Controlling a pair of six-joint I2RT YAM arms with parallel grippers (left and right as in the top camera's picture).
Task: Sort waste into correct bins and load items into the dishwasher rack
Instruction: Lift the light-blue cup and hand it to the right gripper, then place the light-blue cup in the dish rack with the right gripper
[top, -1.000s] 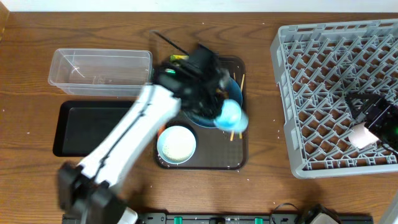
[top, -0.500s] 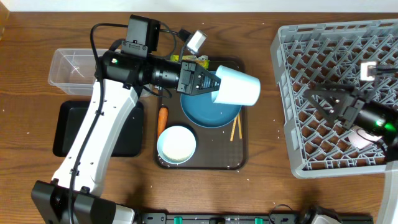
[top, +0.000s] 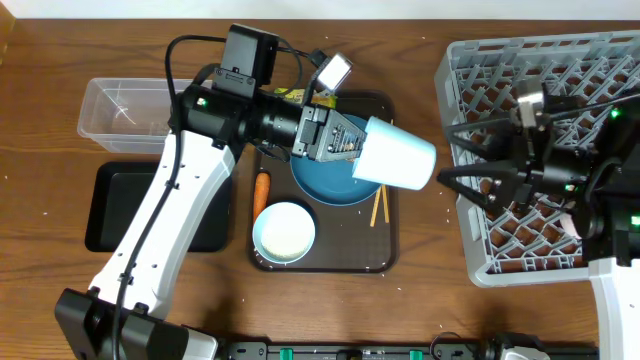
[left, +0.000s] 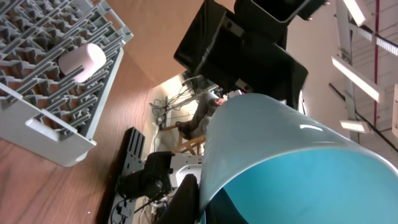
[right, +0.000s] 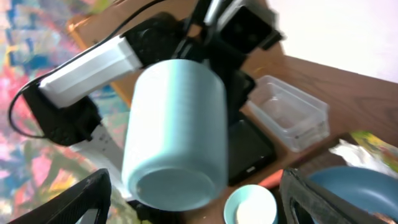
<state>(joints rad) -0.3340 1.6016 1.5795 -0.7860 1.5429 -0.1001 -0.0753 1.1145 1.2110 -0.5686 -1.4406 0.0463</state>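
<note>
My left gripper (top: 358, 150) is shut on the rim of the light-blue cup (top: 402, 156) and holds it sideways in the air, base toward the right, above the right edge of the serving tray. My right gripper (top: 447, 156) is open, its fingers spread just beyond the cup's base without touching it; in the right wrist view the cup (right: 174, 130) sits between and above the fingers (right: 205, 205). The dark-blue plate (top: 325, 185), white bowl (top: 284, 230), carrot (top: 262, 190) and chopsticks (top: 380, 207) lie on the serving tray. The small pink-lined cup (left: 81, 61) lies in the grey rack (top: 540, 80).
The clear tub (top: 150, 110) and the black tray (top: 130, 205) sit at the left. The dark-brown serving tray (top: 350, 255) is in the middle. A green-yellow wrapper (top: 290, 95) and white napkin (right: 348, 152) lie at its back edge.
My left arm has lifted the light-blue cup off the tray and carried it right toward the rack. My right arm has risen from the rack and turned its open gripper to face the cup.
</note>
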